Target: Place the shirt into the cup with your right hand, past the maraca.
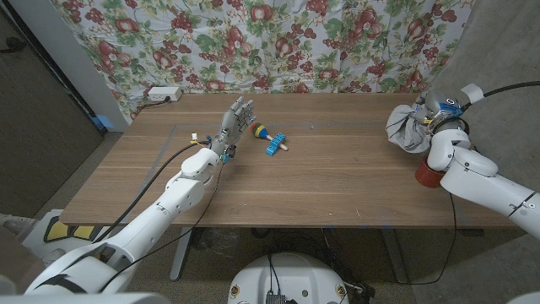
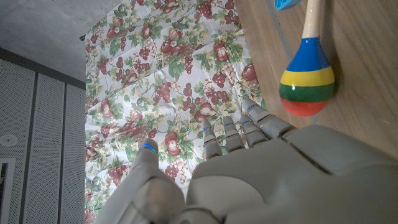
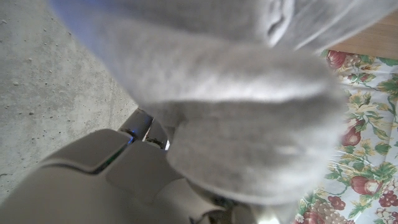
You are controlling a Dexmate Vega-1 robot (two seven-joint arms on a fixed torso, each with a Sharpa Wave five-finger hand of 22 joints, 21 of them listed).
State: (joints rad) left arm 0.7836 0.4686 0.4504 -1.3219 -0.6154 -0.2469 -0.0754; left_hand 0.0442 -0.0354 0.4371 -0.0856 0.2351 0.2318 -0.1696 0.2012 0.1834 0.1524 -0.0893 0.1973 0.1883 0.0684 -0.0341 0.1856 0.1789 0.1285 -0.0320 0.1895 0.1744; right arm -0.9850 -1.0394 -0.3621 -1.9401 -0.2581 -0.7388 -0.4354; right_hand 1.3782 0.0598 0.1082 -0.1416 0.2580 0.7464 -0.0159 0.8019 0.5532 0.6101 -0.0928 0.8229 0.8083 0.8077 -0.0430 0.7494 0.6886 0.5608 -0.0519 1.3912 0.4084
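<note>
At the table's right edge my right hand (image 1: 440, 114) holds the bunched grey shirt (image 1: 407, 127) up in the air. The right wrist view has the grey shirt (image 3: 249, 118) close against the hand (image 3: 124, 186). The red cup (image 1: 426, 173) stands on the table just nearer than that hand, partly hidden by my right forearm. The maraca (image 1: 261, 132), striped yellow, green and red with a pale handle, lies mid-table, and its head (image 2: 306, 85) sits beside my left hand (image 2: 249, 180). My left hand (image 1: 232, 127) stands just left of the maraca, fingers apart, holding nothing.
A blue toy piece (image 1: 275, 144) lies against the maraca's handle. A white power strip (image 1: 163, 94) sits at the far left corner. A floral cloth (image 1: 270, 42) hangs behind the table. The table's right edge (image 1: 472, 181) runs close to the cup.
</note>
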